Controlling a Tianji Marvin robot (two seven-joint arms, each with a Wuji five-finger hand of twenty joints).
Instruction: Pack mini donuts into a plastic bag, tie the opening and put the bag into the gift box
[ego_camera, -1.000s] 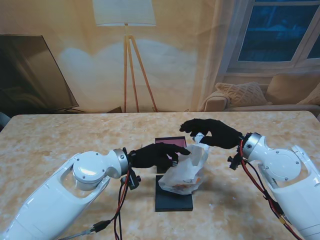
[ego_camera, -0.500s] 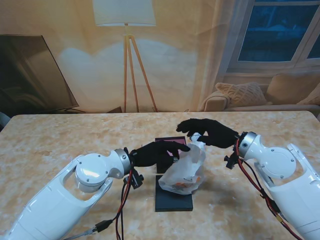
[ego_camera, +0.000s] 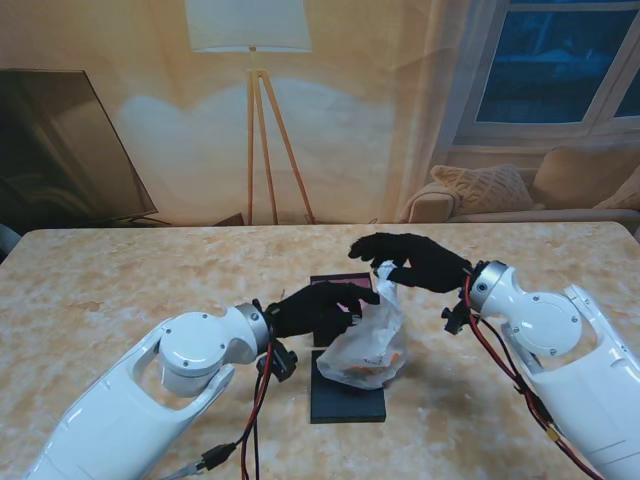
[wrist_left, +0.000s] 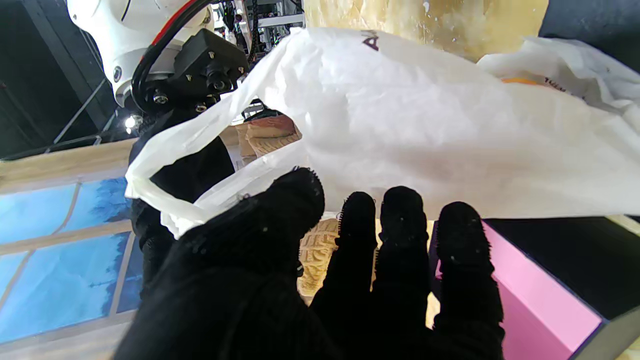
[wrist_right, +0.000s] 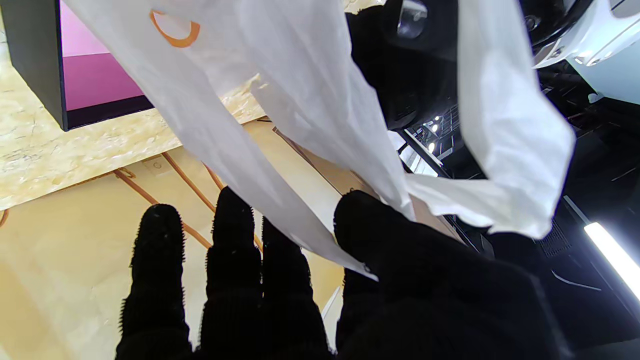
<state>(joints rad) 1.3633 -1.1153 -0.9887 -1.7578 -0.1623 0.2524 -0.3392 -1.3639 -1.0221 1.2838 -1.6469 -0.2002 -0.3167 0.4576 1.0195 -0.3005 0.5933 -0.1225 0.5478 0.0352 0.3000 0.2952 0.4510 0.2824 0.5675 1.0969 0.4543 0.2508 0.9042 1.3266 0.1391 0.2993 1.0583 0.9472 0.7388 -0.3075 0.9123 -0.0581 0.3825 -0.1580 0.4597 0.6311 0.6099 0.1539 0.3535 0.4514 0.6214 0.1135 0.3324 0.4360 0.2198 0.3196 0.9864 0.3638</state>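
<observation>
A white plastic bag (ego_camera: 368, 340) with orange print on it stands on a flat black lid (ego_camera: 345, 403) at mid table. Just behind it is the gift box (ego_camera: 333, 284) with its pink inside. My right hand (ego_camera: 412, 262), in a black glove, pinches the bag's top strip between thumb and fingers and holds it up; the right wrist view shows that strip (wrist_right: 300, 100) crossing the right hand (wrist_right: 300, 280). My left hand (ego_camera: 318, 308) is at the bag's left edge. In the left wrist view its thumb (wrist_left: 280, 210) presses a bag handle (wrist_left: 190, 150).
The marbled table top (ego_camera: 120, 290) stretches wide on both sides of the box. Red and black cables (ego_camera: 250, 400) hang from my left wrist near the lid. A floor lamp (ego_camera: 262, 140), a sofa (ego_camera: 520, 195) and a window lie beyond the far edge.
My right hand has drifted left with the bag's top. My left arm has crept slightly right.
</observation>
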